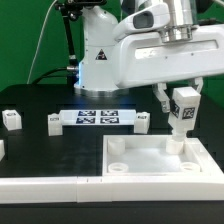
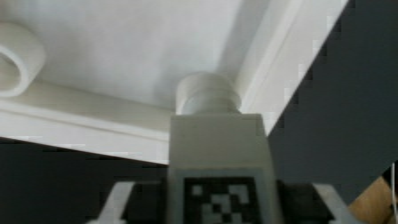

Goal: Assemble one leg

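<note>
My gripper [image 1: 182,104] is shut on the leg [image 1: 183,112], a chunky white peg with a black-and-white tag on its side. I hold it upright over the far right corner of the large white square tabletop panel [image 1: 150,165]. In the wrist view the leg [image 2: 217,140] runs away from the camera, its round tip close to the panel's raised rim [image 2: 285,55]. Whether the tip touches the panel cannot be told. The fingers [image 2: 128,205] grip the leg's tagged end on both sides.
The marker board [image 1: 98,117] lies behind the panel. Other loose legs lie on the black table: one [image 1: 11,120] at the exterior view's left, one [image 1: 54,122] and one [image 1: 141,122] beside the marker board. A white rail [image 1: 40,187] runs along the front.
</note>
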`<action>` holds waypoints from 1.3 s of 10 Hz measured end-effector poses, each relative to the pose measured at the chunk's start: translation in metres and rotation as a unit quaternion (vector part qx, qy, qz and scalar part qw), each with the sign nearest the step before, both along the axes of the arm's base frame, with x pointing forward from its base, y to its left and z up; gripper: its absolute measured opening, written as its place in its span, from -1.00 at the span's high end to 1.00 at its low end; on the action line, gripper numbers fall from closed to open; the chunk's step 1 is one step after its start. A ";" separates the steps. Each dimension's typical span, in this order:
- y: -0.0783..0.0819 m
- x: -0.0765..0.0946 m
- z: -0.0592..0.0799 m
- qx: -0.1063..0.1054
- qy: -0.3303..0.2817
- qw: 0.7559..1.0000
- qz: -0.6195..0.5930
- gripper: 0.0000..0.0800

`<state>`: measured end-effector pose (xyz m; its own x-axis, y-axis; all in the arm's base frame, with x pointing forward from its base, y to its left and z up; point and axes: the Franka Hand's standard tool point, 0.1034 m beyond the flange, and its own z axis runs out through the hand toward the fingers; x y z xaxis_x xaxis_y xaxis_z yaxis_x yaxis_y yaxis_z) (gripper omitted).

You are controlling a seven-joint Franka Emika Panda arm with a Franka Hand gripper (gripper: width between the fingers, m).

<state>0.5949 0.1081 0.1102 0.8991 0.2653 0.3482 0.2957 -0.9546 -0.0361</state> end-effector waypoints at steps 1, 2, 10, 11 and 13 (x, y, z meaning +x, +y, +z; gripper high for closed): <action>0.000 0.000 -0.001 -0.001 0.009 1.000 0.001 0.28; -0.001 0.005 -0.001 -0.002 0.006 1.000 0.007 0.28; 0.008 0.024 -0.023 0.004 -0.017 1.000 0.009 0.28; 0.008 0.023 -0.025 0.004 -0.016 1.000 0.010 0.28; 0.007 0.023 -0.028 0.003 -0.017 1.000 0.012 0.28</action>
